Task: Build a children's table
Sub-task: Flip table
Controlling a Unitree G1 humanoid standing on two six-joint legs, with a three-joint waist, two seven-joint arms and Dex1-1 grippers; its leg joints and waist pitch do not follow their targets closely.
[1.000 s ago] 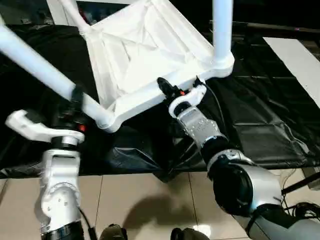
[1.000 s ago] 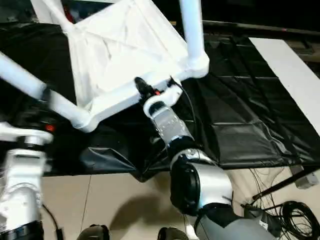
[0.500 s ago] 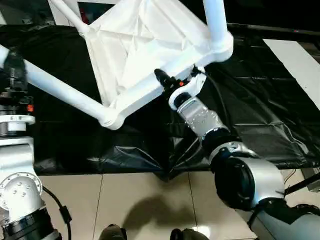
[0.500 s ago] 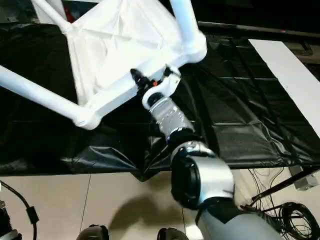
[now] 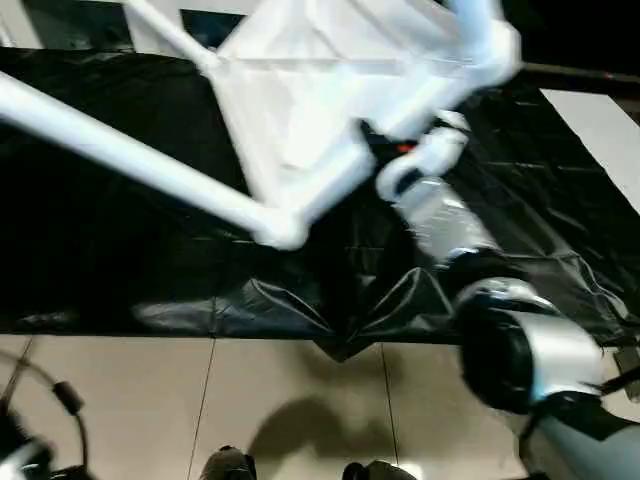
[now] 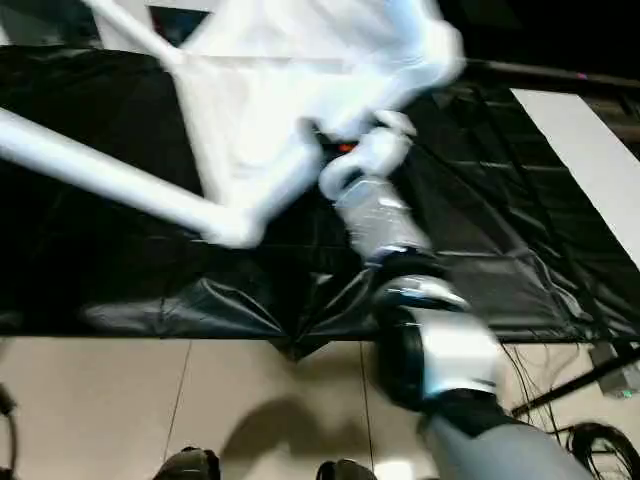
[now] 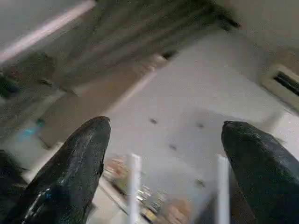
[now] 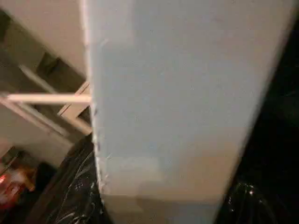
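Note:
The children's table (image 5: pixel 300 100) hangs tilted and upside down above the black-covered worktop, its ribbed underside facing me. One long white leg (image 5: pixel 120 155) slants out to the left from a corner socket (image 5: pixel 280 232). A thinner-looking leg (image 5: pixel 165 30) rises at the back. My right gripper (image 5: pixel 385 150) is shut on the table's near rim, and in the right wrist view that white rim (image 8: pixel 173 93) sits very close. In the left wrist view my left gripper (image 7: pixel 166 123) is open, its black fingers (image 7: pixel 79 158) wide apart with nothing between them, aimed at the room's ceiling.
A crumpled black sheet (image 5: pixel 120 260) covers the worktop under the table, ending above beige tiles (image 5: pixel 120 400) near me. A white board (image 5: pixel 600 130) lies at the far right. Cables (image 6: pixel 600 440) lie at the lower right beside my silver right forearm (image 5: pixel 530 350).
My left arm has let go of the left leg and risen, its gripper out of the head views. The table, carried by my right gripper, has swung to the right.

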